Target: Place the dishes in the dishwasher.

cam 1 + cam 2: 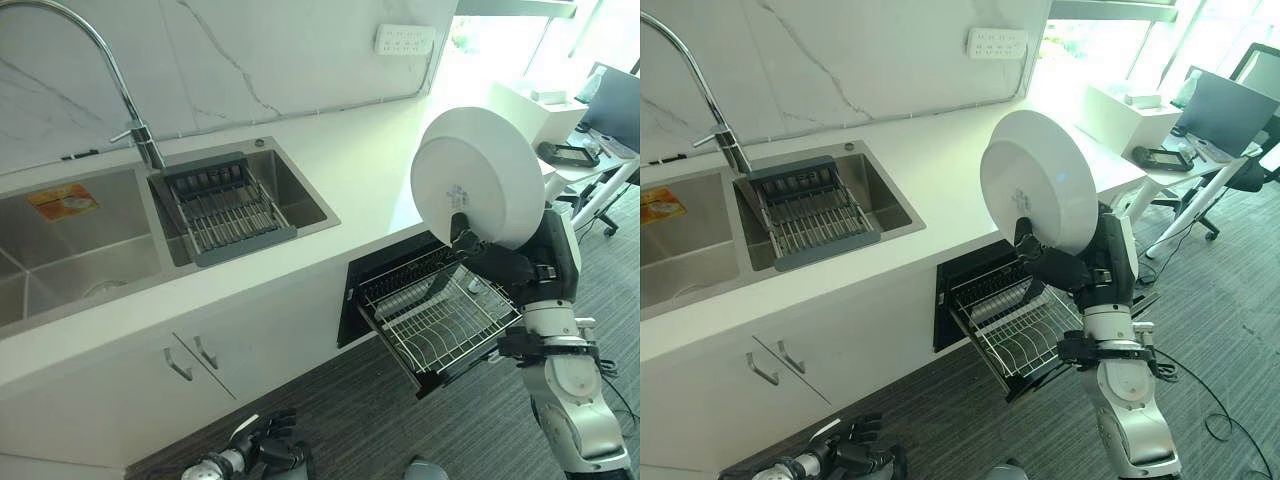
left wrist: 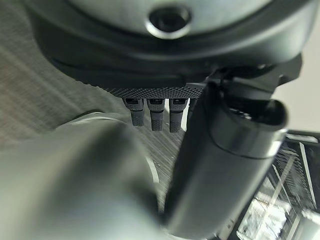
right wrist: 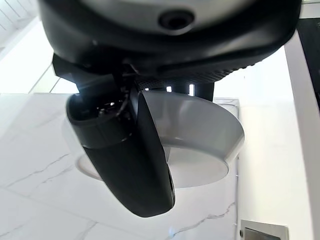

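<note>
My right hand (image 1: 478, 252) holds a large white plate (image 1: 480, 178) upright above the open dishwasher, thumb on its underside and fingers behind the rim. In the right wrist view the thumb (image 3: 131, 150) presses against the plate (image 3: 200, 145). Below it, the dishwasher's wire rack (image 1: 440, 315) is pulled out from under the counter and holds nothing that I can see. My left hand (image 1: 268, 442) hangs low near the floor by the cabinet, fingers loosely curled, holding nothing.
A double steel sink (image 1: 90, 240) with a tall faucet (image 1: 130, 110) sits in the white counter; a grey drying rack (image 1: 228, 210) rests in the right basin. Cabinet doors with handles (image 1: 190, 358) lie below. A desk with a monitor (image 1: 610, 110) stands at the right.
</note>
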Controlling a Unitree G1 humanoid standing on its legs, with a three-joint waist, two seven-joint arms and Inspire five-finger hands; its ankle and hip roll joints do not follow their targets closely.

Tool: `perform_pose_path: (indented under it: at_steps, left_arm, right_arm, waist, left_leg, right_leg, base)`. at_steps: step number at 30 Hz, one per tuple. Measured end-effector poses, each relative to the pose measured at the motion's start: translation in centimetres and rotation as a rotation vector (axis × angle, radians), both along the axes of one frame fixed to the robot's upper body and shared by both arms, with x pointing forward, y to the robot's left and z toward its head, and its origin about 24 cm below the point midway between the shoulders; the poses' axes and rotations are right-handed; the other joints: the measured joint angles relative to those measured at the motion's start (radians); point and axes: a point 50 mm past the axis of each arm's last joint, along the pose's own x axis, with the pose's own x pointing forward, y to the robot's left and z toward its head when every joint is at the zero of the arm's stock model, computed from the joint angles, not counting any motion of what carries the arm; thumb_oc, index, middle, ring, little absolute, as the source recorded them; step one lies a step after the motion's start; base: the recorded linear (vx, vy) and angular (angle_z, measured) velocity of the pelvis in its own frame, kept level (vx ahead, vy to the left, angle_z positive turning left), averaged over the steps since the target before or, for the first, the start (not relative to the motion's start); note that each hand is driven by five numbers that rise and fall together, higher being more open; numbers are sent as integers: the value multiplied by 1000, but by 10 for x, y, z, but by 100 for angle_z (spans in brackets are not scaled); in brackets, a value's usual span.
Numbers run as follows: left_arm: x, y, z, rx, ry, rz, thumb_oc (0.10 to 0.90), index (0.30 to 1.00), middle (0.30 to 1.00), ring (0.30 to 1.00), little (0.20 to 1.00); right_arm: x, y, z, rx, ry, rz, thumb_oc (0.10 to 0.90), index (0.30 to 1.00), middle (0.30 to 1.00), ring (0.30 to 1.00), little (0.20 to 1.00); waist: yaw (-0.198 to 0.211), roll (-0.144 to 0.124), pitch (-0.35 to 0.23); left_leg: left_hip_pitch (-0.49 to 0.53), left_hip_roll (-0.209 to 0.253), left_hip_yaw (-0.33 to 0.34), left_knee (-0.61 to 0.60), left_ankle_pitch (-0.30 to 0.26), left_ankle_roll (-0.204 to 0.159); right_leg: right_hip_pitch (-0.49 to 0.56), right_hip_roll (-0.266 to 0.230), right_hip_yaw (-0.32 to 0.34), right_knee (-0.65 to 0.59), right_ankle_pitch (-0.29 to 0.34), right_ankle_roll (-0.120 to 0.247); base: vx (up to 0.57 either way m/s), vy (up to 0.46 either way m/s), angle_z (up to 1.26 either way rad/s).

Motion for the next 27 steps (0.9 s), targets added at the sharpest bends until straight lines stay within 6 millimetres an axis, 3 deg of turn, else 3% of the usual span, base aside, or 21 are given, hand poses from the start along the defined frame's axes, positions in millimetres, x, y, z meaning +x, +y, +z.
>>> perform_pose_path:
  at_steps: [1,2,3,4,6,7,9,11,16,20,27]
  left_arm:
    - [-2,0,-1,-5,0,13,800,900,900,900,900]
    - [-5,-1,-7,-14,21,68,800,900,900,900,900]
    - [-11,-1,-11,-11,11,133,800,900,900,900,900]
    - [-13,1,-12,-6,17,147,800,900,900,900,900]
    - [-20,2,-14,-2,28,173,800,900,900,900,900]
    - [-26,-1,-16,-9,43,174,800,900,900,900,900]
    - [-41,-7,-21,-24,52,203,800,900,900,900,900]
    - [-44,-7,-22,-22,52,206,800,900,900,900,900]
    - [-45,-9,-24,-24,50,209,800,900,900,900,900]
    - [-46,-8,-25,-24,52,229,800,900,900,900,900]
    - [-42,-7,-23,-1,27,189,800,900,900,900,900]
  right_arm:
    - [1,0,0,1,2,5,400,300,300,300,300]
    - [6,-3,-6,-2,34,1,400,300,300,300,300]
    - [8,-6,-12,-28,107,-5,400,300,300,300,300]
    - [8,-9,-16,-44,135,-18,400,300,300,300,300]
    - [9,-17,-19,-103,174,-56,400,300,300,300,300]
    - [8,-22,-18,-134,187,-81,400,300,300,300,300]
    - [8,-33,-18,-180,196,-163,400,300,300,300,300]
    - [6,-41,-17,-196,195,-218,400,300,300,300,300]
    - [5,-52,-17,-313,213,-369,400,300,300,300,300]
    - [1,-54,-26,-436,255,-412,400,300,300,300,300]
    - [4,-61,-55,-820,365,-443,400,300,300,300,300]
  waist:
    - [0,-20,1]
    - [-4,-8,4]
    - [-6,9,2]
    - [-9,8,1]
    - [-4,12,-2]
    - [-11,39,-17]
    - [-30,53,-25]
    - [-33,57,-27]
    - [-36,58,-28]
    - [-34,57,-28]
    - [-30,50,-31]
  left_leg:
    - [-1,-1,-3,3,0,-23]
    - [6,25,-11,3,4,-45]
    - [13,104,25,-11,4,-69]
    - [37,127,44,-49,9,-80]
    - [56,157,82,-54,5,-86]
    - [78,159,83,-72,8,-89]
    - [120,176,88,-148,78,-152]
    - [127,181,90,-172,87,-163]
    - [143,170,94,-198,97,-171]
    - [139,151,92,-199,86,-154]
    - [111,131,70,-171,78,-141]
  right_leg:
    - [16,-1,3,-16,8,0]
    - [9,10,-29,22,24,14]
    - [3,47,-54,56,29,12]
    - [-3,62,-62,62,21,-4]
    - [-17,86,-68,72,8,-29]
    - [-18,99,-75,74,3,-38]
    - [-14,119,-78,86,-4,-53]
    - [-12,126,-81,89,-10,-58]
    - [-14,118,-81,95,-15,-57]
    - [-12,92,-81,102,-24,-44]
    - [-7,68,-101,103,-19,-35]
  base:
    - [181,-404,21]
    - [208,-349,20]
    - [164,-250,21]
    - [158,-195,5]
    - [82,-117,-7]
    - [59,-124,-9]
    - [40,-104,-6]
    - [30,-63,-1]
    - [49,-27,3]
    - [48,3,9]
    - [23,28,11]
